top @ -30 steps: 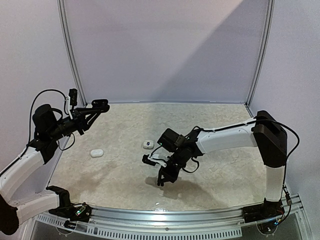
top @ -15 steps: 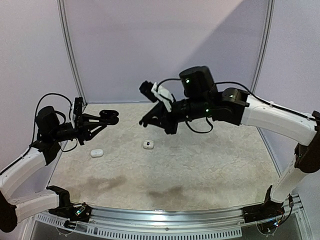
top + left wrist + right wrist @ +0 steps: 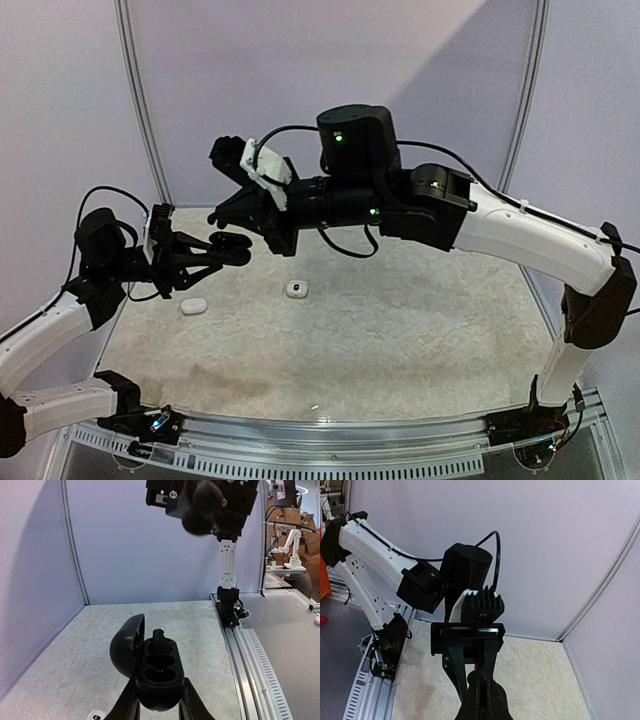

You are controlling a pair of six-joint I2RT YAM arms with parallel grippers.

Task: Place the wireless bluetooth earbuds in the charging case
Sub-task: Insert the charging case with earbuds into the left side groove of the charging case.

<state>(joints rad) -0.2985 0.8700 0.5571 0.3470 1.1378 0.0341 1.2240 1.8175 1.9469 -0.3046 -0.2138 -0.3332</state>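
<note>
Right hand (image 3: 479, 682) had swung up off the counter (image 3: 420, 330), shut; contents indiscernible. My left hand (image 3: 159, 696) gripped the black charging case (image 3: 160, 665) aloft, sockets upward, lid open leftward, long axis pointing away from my fingers.

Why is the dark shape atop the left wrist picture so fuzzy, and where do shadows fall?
Left wrist view: the right end effector is blurred, probably too near the lens; the black charging case below is sharp. Top view: a slanted shadow crosses the back wall, dim patches mark the table.
</note>
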